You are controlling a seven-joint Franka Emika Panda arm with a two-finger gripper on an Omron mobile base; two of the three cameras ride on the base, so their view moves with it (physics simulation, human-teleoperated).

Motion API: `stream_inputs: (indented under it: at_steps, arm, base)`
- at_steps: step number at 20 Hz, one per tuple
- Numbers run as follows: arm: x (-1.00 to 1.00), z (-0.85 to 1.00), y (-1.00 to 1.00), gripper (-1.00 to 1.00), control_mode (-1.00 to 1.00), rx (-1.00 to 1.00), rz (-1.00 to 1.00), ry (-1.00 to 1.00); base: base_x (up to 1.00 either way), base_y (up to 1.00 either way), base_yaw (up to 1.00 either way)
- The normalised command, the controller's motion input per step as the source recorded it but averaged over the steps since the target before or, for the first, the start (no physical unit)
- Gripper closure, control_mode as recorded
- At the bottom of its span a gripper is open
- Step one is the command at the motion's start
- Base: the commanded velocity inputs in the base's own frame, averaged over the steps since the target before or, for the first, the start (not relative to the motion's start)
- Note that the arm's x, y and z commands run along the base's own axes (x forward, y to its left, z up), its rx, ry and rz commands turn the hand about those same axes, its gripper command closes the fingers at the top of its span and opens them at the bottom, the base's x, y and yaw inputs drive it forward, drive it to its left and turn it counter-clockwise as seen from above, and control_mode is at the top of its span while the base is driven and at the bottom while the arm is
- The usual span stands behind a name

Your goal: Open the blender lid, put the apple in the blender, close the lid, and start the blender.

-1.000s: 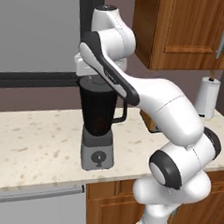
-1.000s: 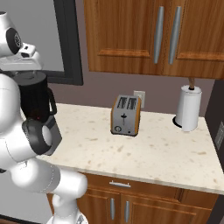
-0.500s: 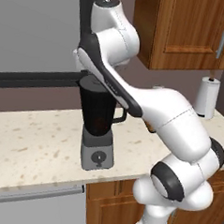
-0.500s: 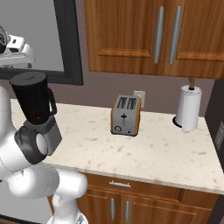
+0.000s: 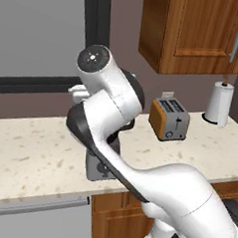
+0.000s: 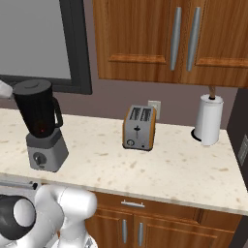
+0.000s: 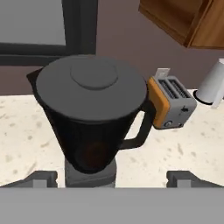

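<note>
The speckled worktop (image 6: 160, 164) carries the blender (image 6: 41, 127) near its left end, with an orange-sided toaster (image 6: 139, 128) and a paper towel roll (image 6: 209, 119) further right. The blender lid (image 7: 90, 86) sits closed on the jar, a reddish apple (image 7: 94, 153) dimly visible inside. The pincer (image 7: 111, 178) is spread wide, a tip on either side of the blender base.

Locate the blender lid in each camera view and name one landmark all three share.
Left base view: the lid is hidden behind the arm.
Right base view: blender lid sits on the jar, upper left.
Hand view: it fills the upper centre.
Shared landmark: the orange-sided toaster, to the right of the blender.
</note>
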Motion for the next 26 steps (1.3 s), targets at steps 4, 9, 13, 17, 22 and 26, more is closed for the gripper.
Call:
stream_inputs:
  at_steps: [4, 9, 13, 17, 22, 26]
  arm:
    - [-1.0, -0.85, 0.18, -1.0, -1.0, 0.0, -0.26, -0.34]
    - [-0.79, -0.82, 0.18, -1.0, -1.0, 0.0, -0.29, -0.3]
    - [-0.4, -0.87, 0.1, -1.0, -1.0, 0.0, -0.34, -0.25]
    - [-0.05, -0.78, 0.09, -1.0, -1.0, 0.0, -0.4, -0.18]
    - [0.0, -0.67, 0.0, -1.0, -1.0, 0.0, -0.31, -0.1]
    - [0.15, -0.6, 0.0, -1.0, -1.0, 0.0, -0.23, -0.04]
  base:
    - [0.0, 0.0, 0.0]
    - [0.0, 0.0, 0.0]
    - [0.0, 0.0, 0.0]
    - [0.0, 0.0, 0.0]
    - [0.0, 0.0, 0.0]
    - [0.0, 0.0, 0.0]
